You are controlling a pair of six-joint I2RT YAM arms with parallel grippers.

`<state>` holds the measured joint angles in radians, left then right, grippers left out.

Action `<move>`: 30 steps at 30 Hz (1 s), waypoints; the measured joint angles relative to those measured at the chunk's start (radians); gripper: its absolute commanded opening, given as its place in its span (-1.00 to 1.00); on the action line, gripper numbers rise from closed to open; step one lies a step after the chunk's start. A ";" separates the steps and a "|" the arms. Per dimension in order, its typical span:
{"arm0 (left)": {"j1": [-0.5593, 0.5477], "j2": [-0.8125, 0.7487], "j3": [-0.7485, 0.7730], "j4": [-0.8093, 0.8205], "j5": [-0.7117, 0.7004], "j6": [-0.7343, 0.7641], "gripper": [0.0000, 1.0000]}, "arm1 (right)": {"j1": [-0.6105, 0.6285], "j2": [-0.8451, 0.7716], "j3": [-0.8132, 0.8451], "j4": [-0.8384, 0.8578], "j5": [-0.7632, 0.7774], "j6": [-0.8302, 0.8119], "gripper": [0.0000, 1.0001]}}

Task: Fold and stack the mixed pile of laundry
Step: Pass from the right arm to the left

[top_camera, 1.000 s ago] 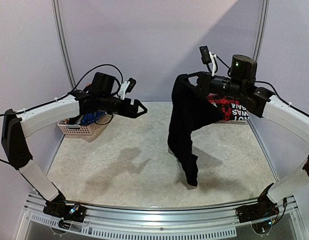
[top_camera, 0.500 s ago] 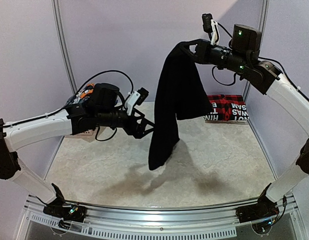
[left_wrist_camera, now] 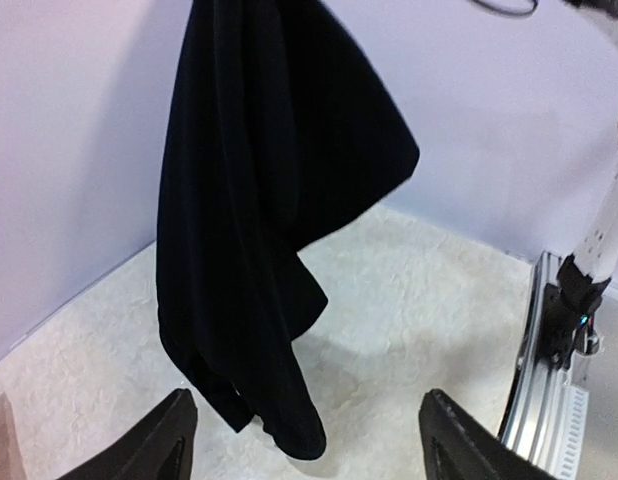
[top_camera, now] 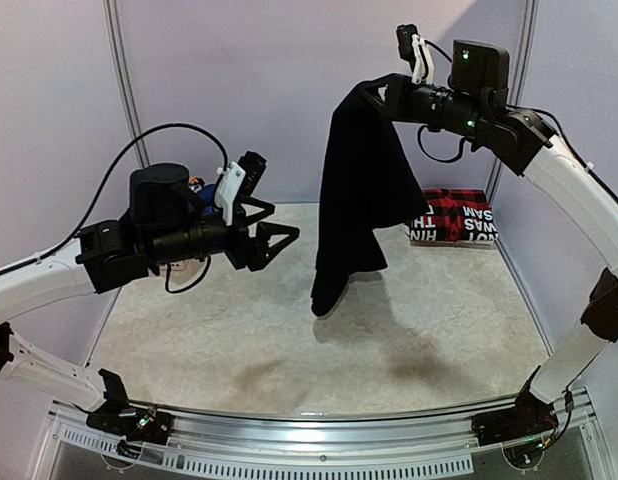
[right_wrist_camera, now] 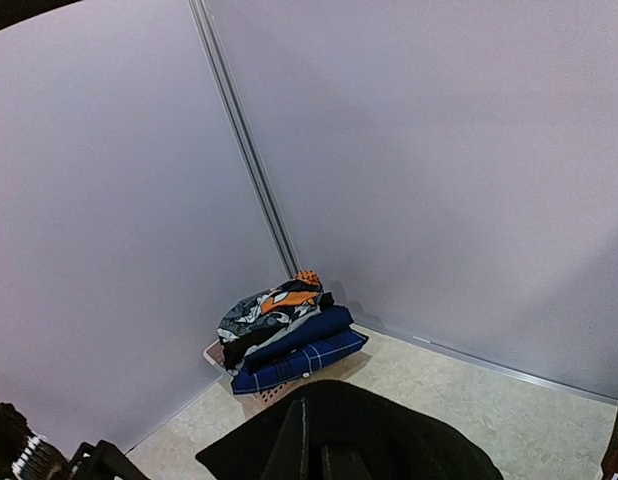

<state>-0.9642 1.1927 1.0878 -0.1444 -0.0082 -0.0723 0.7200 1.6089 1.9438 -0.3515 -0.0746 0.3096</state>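
A large black garment (top_camera: 357, 185), seemingly the black trousers, hangs from my right gripper (top_camera: 377, 92), which is shut on its top edge high above the table; its lower end dangles clear of the surface. From the left wrist the same trousers (left_wrist_camera: 249, 220) hang just ahead, and my left gripper (left_wrist_camera: 307, 402) stands open with one finger (left_wrist_camera: 161, 445) on each side, touching nothing. In the right wrist view black cloth (right_wrist_camera: 389, 430) covers the fingers. The rest of the mixed laundry pile (right_wrist_camera: 285, 335) lies in the far left corner, blue plaid lowest.
A folded red-and-black plaid piece (top_camera: 454, 215) with white lettering lies at the back right. The pale basket (right_wrist_camera: 251, 392) sits under the pile in the corner, mostly hidden behind my left arm from above. A metal rail (left_wrist_camera: 544, 350) edges the table.
The right arm has lifted the black trousers further above the table and holds them high. The left arm has risen and come forward toward the front of the table.
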 measured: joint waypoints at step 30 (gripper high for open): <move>-0.003 0.340 0.164 0.230 -0.013 -0.068 0.17 | 0.026 0.010 -0.021 -0.042 0.016 -0.001 -1.00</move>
<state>-0.9668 1.5326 1.2522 0.0853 -0.0216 -0.1398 0.7464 1.6184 1.9232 -0.3931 -0.0586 0.3084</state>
